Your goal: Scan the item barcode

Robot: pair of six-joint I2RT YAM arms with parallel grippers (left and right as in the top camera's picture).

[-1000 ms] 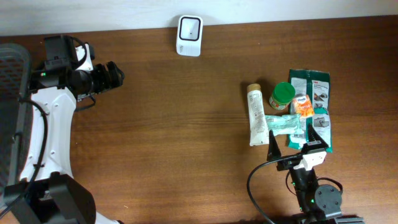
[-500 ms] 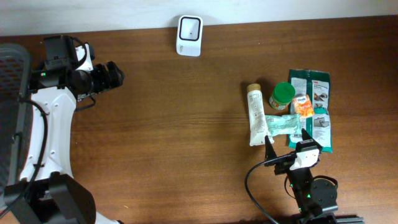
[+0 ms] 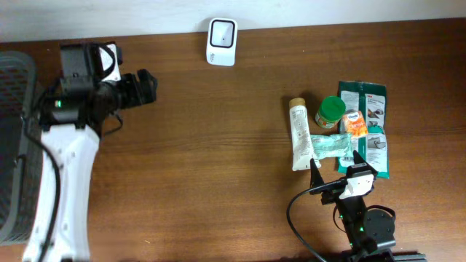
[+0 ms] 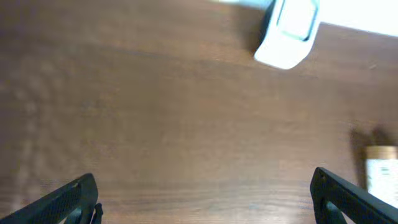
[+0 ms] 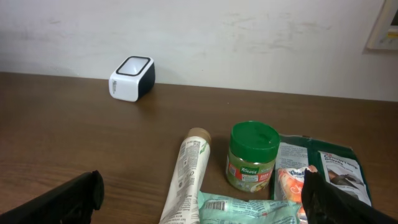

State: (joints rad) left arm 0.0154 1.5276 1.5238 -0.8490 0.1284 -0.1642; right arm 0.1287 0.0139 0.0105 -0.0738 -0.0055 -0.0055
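Just ahead of the right gripper (image 3: 337, 161), whose fingers are standing wide apart and empty, one mint packet (image 3: 331, 143) is lying at 12 o'clock, long axis running 9 to 3. One white tube (image 3: 298, 135) is lying at 11, stretched 12 to 6. Beyond, one orange sachet (image 3: 354, 124) and one green-lidded jar (image 3: 330, 110) are sitting at 12, with one green-and-white pouch (image 3: 362, 98), it seems, at 1. One scanner (image 3: 221, 32) is sitting far off at 10. The left gripper (image 3: 151, 87), spread and empty too, is hovering well apart at 10, so the right arm is looking the nearer for the pick.
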